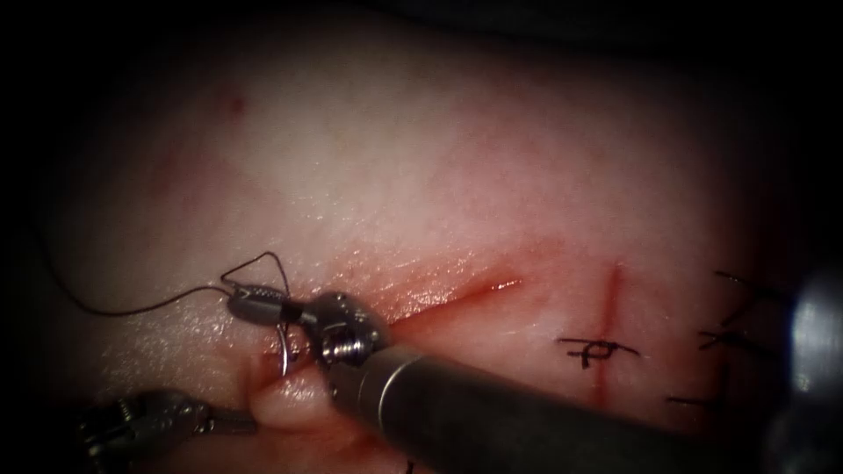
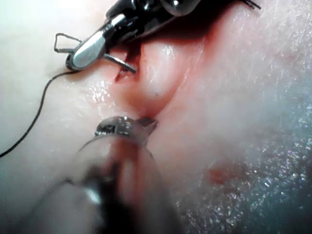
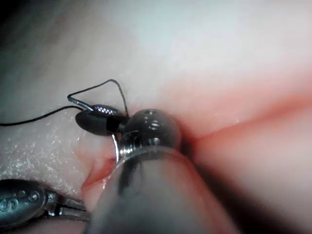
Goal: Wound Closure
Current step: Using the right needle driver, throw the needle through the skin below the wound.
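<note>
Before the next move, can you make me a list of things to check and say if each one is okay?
1. Right tool grips the needle: ok, jaws shut on it near its thread end.
2. Needle is in the tissue: ok, it enters by the left end of the cut.
3. Left tool holds the tissue: ok, shut on a raised fold.
4. Thread free of the jaws: cannot tell, it loops right beside them.
5. Where the needle's tip is: cannot tell, buried.
</note>
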`<action>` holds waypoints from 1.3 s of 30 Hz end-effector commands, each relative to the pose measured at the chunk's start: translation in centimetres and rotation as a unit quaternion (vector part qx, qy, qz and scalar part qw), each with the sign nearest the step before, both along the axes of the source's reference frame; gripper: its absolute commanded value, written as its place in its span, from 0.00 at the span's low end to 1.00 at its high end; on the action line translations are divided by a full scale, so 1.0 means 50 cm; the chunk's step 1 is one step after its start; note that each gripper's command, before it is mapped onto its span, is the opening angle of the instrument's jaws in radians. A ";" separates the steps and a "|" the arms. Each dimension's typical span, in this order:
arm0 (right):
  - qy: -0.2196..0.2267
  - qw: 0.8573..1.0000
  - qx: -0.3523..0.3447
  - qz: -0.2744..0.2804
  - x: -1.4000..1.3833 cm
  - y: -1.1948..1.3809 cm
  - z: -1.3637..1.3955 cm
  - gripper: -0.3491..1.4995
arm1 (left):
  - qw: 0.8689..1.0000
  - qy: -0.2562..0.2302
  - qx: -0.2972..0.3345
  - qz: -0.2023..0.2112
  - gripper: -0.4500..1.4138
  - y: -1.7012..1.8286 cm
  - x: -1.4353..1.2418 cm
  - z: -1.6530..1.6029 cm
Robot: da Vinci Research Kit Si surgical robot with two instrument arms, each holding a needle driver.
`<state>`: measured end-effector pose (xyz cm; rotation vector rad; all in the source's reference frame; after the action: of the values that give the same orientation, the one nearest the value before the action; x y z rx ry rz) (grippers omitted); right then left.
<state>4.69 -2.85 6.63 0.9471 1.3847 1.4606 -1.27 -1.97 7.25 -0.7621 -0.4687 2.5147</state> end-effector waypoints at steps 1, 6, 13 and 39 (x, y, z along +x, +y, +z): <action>0.002 1.000 -0.001 -0.001 0.0022 -0.0010 0.0008 0.00 | 1.000 0.000 -0.001 0.000 0.02 0.0001 -0.0011 0.0014; 0.004 1.000 0.004 0.000 0.0017 -0.0022 -0.0001 0.00 | 1.000 0.000 -0.001 0.000 0.01 0.0000 -0.0011 0.0015; 0.006 1.000 0.013 -0.003 0.0018 -0.0057 -0.0026 0.00 | 1.000 0.000 -0.001 0.000 0.00 0.0001 -0.0012 0.0015; 0.003 0.999 0.004 0.042 -0.0039 0.0029 0.0030 0.58 | 1.000 -0.001 0.000 0.000 0.00 -0.0003 -0.0012 0.0011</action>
<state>4.43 -2.73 6.71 0.9046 1.4425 1.5250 -1.28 -2.00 7.25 -0.7614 -0.4677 2.5137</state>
